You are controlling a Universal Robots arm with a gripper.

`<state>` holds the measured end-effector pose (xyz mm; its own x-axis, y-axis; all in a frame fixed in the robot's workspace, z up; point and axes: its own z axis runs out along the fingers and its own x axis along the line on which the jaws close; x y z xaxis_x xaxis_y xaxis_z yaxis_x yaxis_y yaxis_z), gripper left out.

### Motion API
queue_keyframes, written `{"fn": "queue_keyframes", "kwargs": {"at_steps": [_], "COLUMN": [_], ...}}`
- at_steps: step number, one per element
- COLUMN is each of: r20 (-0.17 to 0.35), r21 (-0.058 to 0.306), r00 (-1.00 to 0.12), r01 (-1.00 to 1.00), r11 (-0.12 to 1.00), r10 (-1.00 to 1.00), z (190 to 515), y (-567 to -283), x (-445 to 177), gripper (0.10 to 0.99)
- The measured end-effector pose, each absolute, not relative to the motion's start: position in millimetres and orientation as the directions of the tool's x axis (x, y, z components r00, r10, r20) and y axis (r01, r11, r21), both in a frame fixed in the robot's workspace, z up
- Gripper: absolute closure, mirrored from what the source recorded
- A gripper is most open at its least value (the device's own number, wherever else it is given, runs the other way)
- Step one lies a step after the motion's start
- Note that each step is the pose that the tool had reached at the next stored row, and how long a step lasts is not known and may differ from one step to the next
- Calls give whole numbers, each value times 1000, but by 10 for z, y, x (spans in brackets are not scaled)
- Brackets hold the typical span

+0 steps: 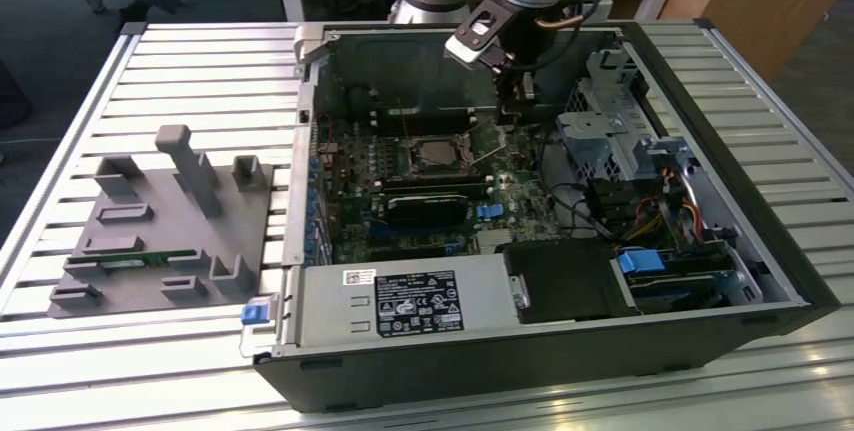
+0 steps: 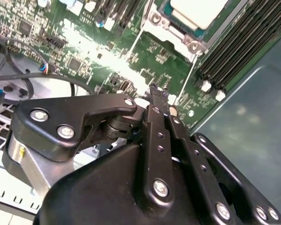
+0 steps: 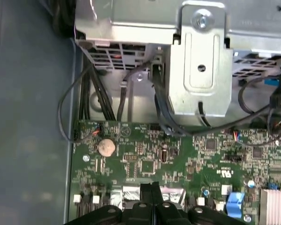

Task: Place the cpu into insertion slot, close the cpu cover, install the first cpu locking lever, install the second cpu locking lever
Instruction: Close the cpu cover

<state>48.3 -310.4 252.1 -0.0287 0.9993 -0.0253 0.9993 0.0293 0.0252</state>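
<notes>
A slatted metal table (image 1: 80,351) carries an open black computer case (image 1: 534,361) lying on its side, with a grey moulded fixture (image 1: 160,221) just beside it on the exterior view's left. Along the case's near edge sits the power supply (image 1: 400,303), its top bearing a broad black label (image 1: 416,304) of white print and symbols and a smaller white sticker (image 1: 360,276). The green motherboard (image 1: 400,201) is dotted with white lettering, seen in the first wrist view near a round coin cell (image 3: 106,147). The arm comes down into the far side of the case, and its gripper (image 1: 513,111) hangs low over the board toward the exterior view's right of the insertion slot (image 1: 411,151); in both wrist views the gripper's fingers (image 2: 154,122) are pressed together with nothing visible between them. The cpu cover (image 2: 177,33) lies flat as a silver frame. The cpu (image 2: 196,10) sits inside it within the slot, lying flat with its pale metal top facing out of the open case, its edges square to the board; being square, it shows no long axis. A thin wire lever (image 2: 192,70) runs from the frame's corner toward the fingertips; whether they touch I cannot tell.
</notes>
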Motion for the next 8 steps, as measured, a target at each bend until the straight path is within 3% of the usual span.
{"fn": "queue_keyframes", "kwargs": {"at_steps": [8], "r20": [-25], "r21": [20], "r00": [-29], "r01": [999], "r11": [29], "r10": [999], "z": [2510], "y": [-3096], "x": [614], "gripper": [980]}}
